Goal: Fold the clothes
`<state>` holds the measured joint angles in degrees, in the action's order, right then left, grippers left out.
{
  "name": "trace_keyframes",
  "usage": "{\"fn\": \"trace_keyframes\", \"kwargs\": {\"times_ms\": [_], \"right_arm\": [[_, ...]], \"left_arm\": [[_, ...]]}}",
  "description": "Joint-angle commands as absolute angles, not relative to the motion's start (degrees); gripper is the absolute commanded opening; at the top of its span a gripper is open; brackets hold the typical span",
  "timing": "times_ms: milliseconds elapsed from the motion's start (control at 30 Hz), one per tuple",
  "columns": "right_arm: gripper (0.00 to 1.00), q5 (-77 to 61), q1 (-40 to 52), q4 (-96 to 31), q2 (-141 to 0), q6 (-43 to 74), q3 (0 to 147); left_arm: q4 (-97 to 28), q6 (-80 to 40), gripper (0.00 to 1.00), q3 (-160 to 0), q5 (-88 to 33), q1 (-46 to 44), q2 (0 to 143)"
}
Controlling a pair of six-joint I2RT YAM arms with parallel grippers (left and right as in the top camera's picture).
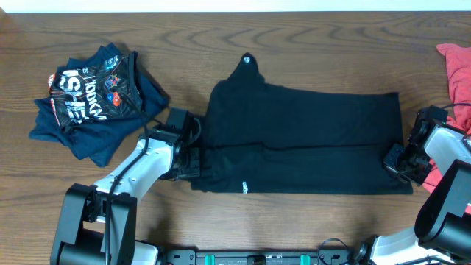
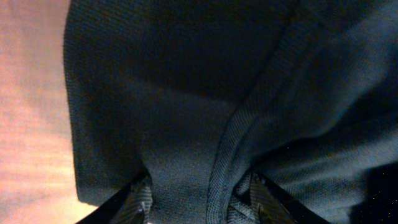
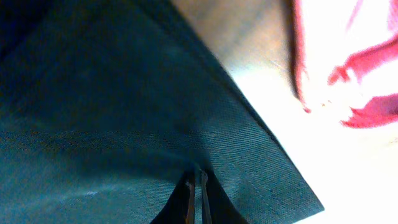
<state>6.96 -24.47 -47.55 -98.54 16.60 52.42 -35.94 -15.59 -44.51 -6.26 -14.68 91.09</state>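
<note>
i count four garments on one counter (image 1: 309,37): one black t-shirt (image 1: 302,140), one printed garment (image 1: 92,92), one navy garment (image 1: 96,143) and one coral-red garment (image 1: 458,70). my arms number two, a left arm (image 1: 140,165) and a right arm (image 1: 445,143), with two fingers (image 2: 127,202) apiece.

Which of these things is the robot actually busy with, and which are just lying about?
In hand:
black T-shirt, spread mid-table
left gripper, open at one end of it
right gripper, pinching the other end

Lying about:
navy and printed pile, off to the left
red garment, at the right edge
Neither is touched; they are probably waiting their turn.
</note>
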Motion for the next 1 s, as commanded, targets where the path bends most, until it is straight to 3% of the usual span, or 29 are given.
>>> {"fn": "trace_keyframes", "kwargs": {"times_ms": [0, 200, 300, 333, 400, 467, 633, 833, 967], "right_arm": [[0.04, 11.05, -25.21, -48.31, -98.87, 19.33, 51.37], [0.06, 5.65, -25.17, -50.13, -94.89, 19.25, 55.51], [0.11, 2.09, -25.15, -50.81, -90.87, 18.68, 59.72], [0.17, 0.49, -25.15, -50.48, -89.30, 17.78, 61.23], [0.46, -2.63, -25.15, -49.84, -86.67, 16.45, 63.94], [0.58, -5.50, -25.15, -49.01, -84.47, 14.48, 65.95], [0.61, -7.97, -25.10, -48.64, -81.69, 11.25, 67.11], [0.61, -7.97, -25.06, -50.54, -81.76, 10.59, 66.76], [0.61, -7.97, -25.06, -50.81, -81.76, 10.61, 66.74]], "left_arm": [[-39.16, -18.35, 0.53, -40.58, -6.87, -14.41, 92.49], [-39.42, -18.06, 0.59, -43.88, -6.85, -14.41, 83.77], [-38.52, -17.02, 0.77, -47.92, -6.83, -14.41, 78.43], [-37.93, -15.94, 0.84, -49.63, -6.85, -14.41, 76.93], [-36.73, -14.24, 0.96, -53.04, -6.85, -14.41, 75.31], [-35.59, -12.47, 0.98, -56.66, -6.94, -14.35, 75.48], [-33.45, -8.78, 0.98, -65.28, -11.99, -11.29, 82.13], [-31.38, -6.11, 0.98, -76.29, -27.77, -5.23, 98.35], [-30.63, -5.98, 0.98, -83.29, -31.99, -4.40, 109.06]]}}
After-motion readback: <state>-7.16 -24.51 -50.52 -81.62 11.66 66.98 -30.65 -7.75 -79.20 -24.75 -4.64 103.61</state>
